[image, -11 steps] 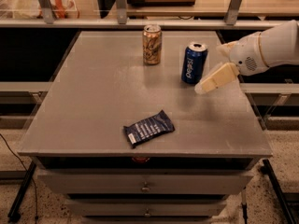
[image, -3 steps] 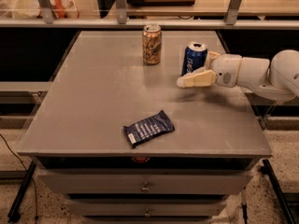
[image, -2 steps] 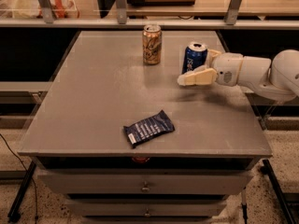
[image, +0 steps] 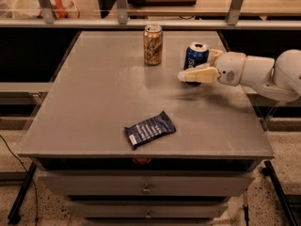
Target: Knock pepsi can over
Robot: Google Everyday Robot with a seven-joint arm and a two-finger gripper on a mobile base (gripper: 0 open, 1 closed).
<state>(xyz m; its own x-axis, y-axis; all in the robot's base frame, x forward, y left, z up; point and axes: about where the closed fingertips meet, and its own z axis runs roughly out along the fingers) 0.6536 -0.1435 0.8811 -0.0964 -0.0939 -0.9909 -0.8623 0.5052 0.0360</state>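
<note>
The pepsi can [image: 194, 54], blue with a silver top, stands upright at the right rear of the grey table [image: 94, 102]. My gripper [image: 196, 66] reaches in from the right at can height, with its white arm [image: 256, 72] behind it. The fingers are apart and straddle the can. The near cream finger [image: 197, 75] lies across the front of the can's lower part. The far finger [image: 215, 55] shows behind the can's right side. I cannot tell whether either finger presses on the can.
A tan-gold can [image: 153, 44] stands upright just left of the pepsi can, near the table's back edge. A flat dark-blue snack wrapper [image: 149, 129] lies near the front edge. Shelving rails run behind the table, and drawers sit below it.
Since 3.7 s ago the gripper has dropped and moved left, so its fingers now straddle the can. Over the last second it has barely moved. The can stays upright.
</note>
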